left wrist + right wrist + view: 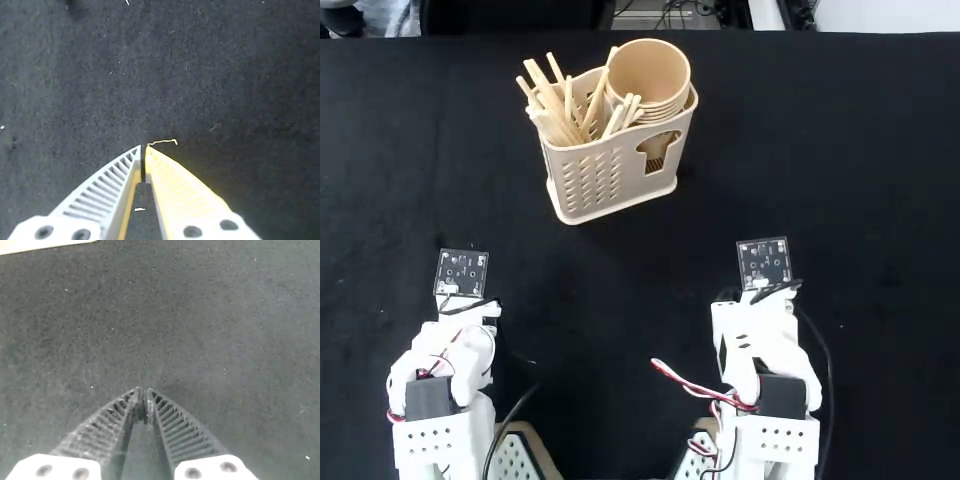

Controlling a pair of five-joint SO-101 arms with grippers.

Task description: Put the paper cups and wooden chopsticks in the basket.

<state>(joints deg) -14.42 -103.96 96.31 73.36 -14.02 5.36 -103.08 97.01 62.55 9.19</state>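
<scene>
Black cloth covers the table (840, 150); a slotted beige basket (610, 175) holds the stacked paper cups (648, 70) and wooden chopsticks (558, 100). Well apart from it, the left gripper (143, 148) and right gripper (143, 391) have their fingers pressed together, empty.

Your surface (860, 150) is draped in black cloth from edge to edge, evenly lit, with pale lint (216, 127) scattered over it. Past its far edge you see a narrow strip of room: dark gear, tangled cables (670, 12), and a white patch (880, 12) toward the right corner.
</scene>
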